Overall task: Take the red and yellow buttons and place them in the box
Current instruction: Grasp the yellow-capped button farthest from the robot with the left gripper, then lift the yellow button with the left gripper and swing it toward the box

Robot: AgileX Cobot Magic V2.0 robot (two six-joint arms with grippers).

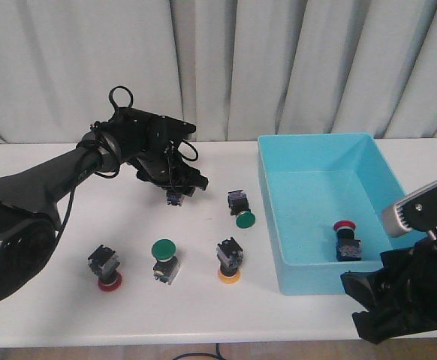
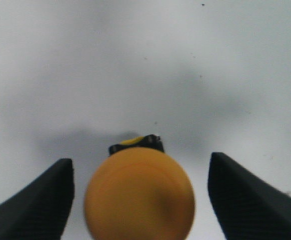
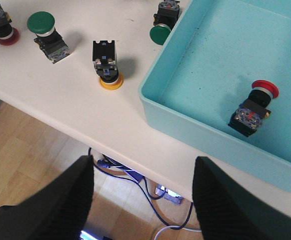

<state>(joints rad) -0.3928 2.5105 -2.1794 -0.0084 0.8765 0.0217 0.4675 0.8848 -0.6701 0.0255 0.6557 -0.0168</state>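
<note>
Left fingers [image 2: 65, 200] spread around yellow button [image 2: 139, 195], contact unclear; right fingers [image 3: 65, 200] spread, empty. Box [image 1: 275, 225] holds red button [image 1: 346, 240].

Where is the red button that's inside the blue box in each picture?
Front view: the boxed red button lies on the floor of the blue box, near the middle of its front wall.
Left wrist view: not in it.
Right wrist view: the same button lies inside the box, cap up-picture.
Shared landmark: the upside-down yellow button just outside the box.
</note>
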